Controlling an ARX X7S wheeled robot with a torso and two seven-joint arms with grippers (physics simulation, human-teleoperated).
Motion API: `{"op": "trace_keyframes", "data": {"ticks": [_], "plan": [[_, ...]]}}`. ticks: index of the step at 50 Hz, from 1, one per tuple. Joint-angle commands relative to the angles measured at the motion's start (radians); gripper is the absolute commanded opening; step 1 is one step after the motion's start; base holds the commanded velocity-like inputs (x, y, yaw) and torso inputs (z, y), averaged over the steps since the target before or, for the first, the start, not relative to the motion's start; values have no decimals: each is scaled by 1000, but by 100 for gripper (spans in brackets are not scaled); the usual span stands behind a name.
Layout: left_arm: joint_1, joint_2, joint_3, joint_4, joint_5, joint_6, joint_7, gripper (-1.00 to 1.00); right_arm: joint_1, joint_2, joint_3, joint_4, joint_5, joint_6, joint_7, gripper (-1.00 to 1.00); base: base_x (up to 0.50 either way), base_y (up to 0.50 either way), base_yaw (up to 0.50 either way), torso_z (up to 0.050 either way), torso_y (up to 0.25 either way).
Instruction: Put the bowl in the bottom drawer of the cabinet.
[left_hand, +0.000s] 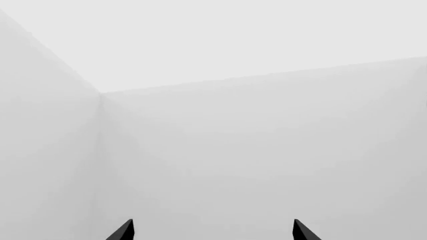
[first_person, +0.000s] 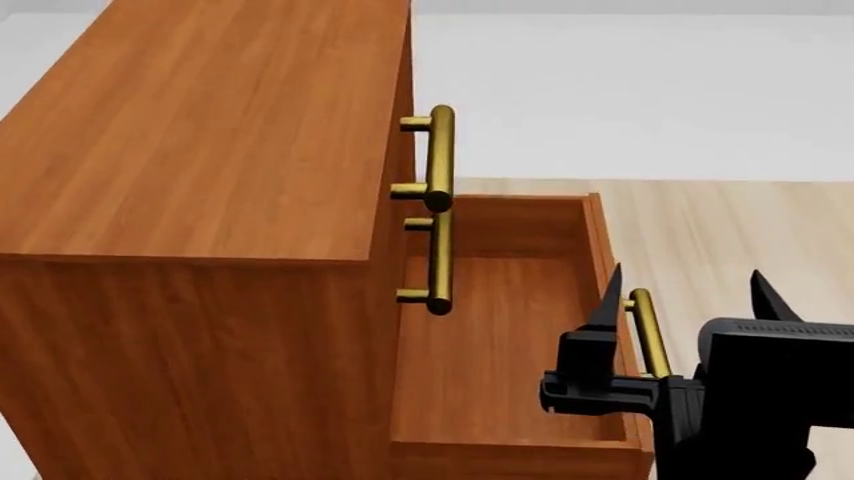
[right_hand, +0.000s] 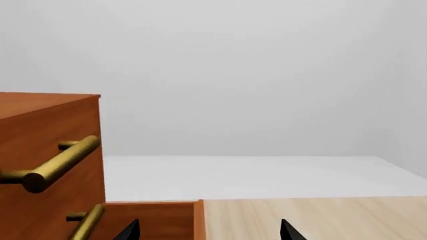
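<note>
Right gripper (first_person: 687, 285), jaws wide apart, hovers near the handle (first_person: 649, 332) of the pulled-out bottom drawer (first_person: 501, 340), which holds nothing

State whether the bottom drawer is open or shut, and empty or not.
Open: the bottom drawer juts out from the cabinet. Its visible floor is bare, with no bowl inside.

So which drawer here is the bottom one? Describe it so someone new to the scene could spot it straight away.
Start at the big reddish-brown cabinet filling the left of the head view. At its base, the bottom drawer juts out toward the pale wood floor, an open, empty wooden box. Unlike the two shut drawers above with their brass handles, it is pulled out, and the right gripper hovers near its handle.
</note>
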Motion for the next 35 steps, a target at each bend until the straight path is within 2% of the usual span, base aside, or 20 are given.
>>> {"op": "trace_keyframes", "data": {"ticks": [1, 10, 35], "plan": [[0, -2, 1, 3, -4, 0, -3, 100, -2, 3, 3, -9, 6, 3, 7, 100, 0, 0, 0, 0, 0], [-9, -2, -9, 5, -19, -16, -8, 100, 1, 5, -5, -7, 6, 1, 8, 100, 0, 0, 0, 0, -11], [-13, -5, -3, 1, -21, -14, -14, 100, -2, 11, -7, -9, 13, -3, 15, 100, 0, 0, 0, 0, -189]]}}
